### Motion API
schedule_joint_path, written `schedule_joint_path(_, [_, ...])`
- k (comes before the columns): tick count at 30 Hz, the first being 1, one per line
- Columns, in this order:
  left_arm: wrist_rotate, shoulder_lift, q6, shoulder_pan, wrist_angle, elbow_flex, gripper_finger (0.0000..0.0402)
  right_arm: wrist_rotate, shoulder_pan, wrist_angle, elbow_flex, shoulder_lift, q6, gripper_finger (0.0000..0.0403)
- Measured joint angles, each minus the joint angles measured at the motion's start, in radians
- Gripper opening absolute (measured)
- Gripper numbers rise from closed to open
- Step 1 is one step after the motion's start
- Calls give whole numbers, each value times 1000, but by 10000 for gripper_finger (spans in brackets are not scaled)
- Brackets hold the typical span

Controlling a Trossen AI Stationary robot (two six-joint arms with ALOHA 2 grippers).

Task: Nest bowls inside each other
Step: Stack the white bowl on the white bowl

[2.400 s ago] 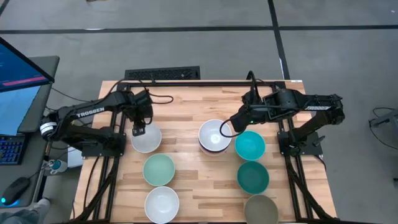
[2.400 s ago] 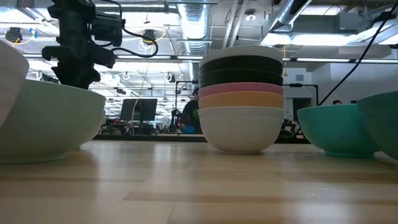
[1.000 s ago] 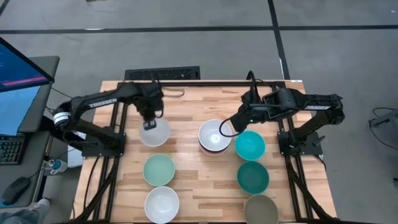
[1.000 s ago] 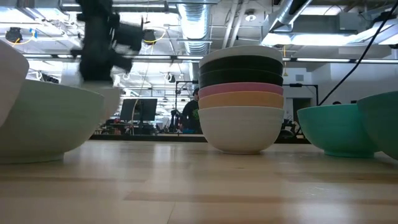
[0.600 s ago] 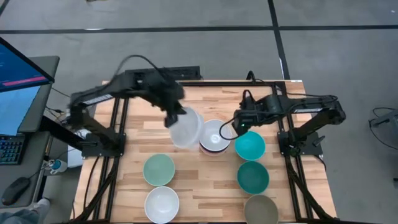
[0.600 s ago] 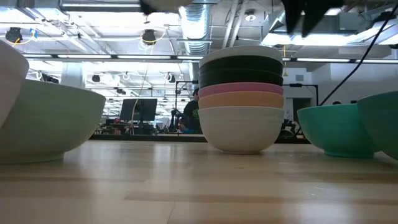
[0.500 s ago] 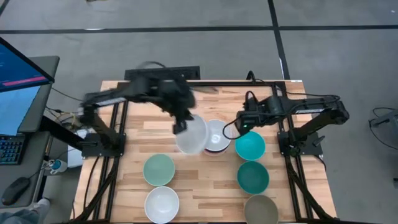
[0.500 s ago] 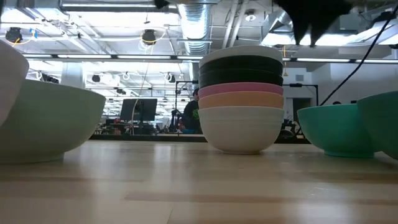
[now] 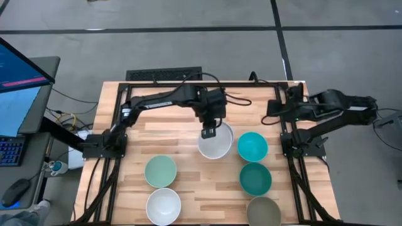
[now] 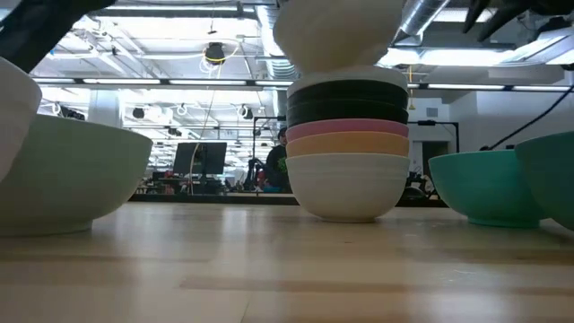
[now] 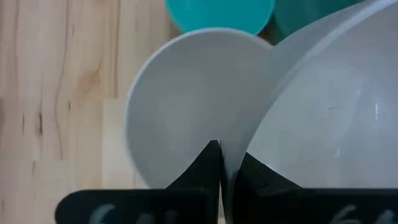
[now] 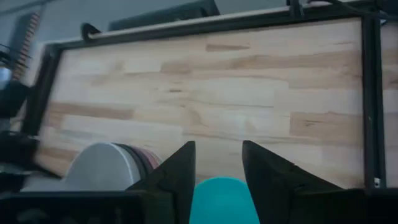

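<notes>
- Six bowl spots on wooden table (image 9: 169, 125), largest is the bowl stack (image 10: 348, 148) mid-table: white base, orange, pink, black layers.
- Left gripper (image 9: 209, 130) clamped on rim of white bowl (image 9: 217, 145), holding it directly above the stack.
- Teal bowl (image 9: 252, 146) just beside the held one.
- Right gripper (image 12: 216, 163) raised near table's edge, fingers apart, holding nothing.

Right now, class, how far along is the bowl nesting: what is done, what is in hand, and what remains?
Done: a stack of nested bowls stands mid-table. In hand: the left gripper holds a white bowl by its rim just above that stack. Left: the pale green bowl, another white bowl, two teal bowls and a grey-olive bowl. The right gripper waits, empty, back near the table's right edge.
</notes>
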Motion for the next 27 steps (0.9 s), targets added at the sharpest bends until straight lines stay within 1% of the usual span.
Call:
schedule_joint_path(4, [-3,48,-1,37,4,-1,0,40,33,6,-24,-18,33,153])
schedule_joint_path(7, [-16,46,2,66,30,-2,0,41,36,21,-47,-9,34,158])
schedule_joint_path(9, [-48,42,1,84,58,1,0,40,36,43,-59,3,33,160])
schedule_joint_path(12, [-60,43,-7,109,41,0,0,40,35,57,-64,33,26,162])
schedule_joint_path(17, [15,43,-14,124,3,0,0,34,18,54,-65,72,17,161])
schedule_joint_path(22, [31,43,-7,104,-1,0,0,7,6,60,-65,83,3,163])
schedule_joint_path(25, [56,43,-6,92,-32,0,0,5,6,86,-65,82,-1,168])
schedule_joint_path(27, [42,43,-5,82,-29,0,0,5,6,95,-65,79,-2,171])
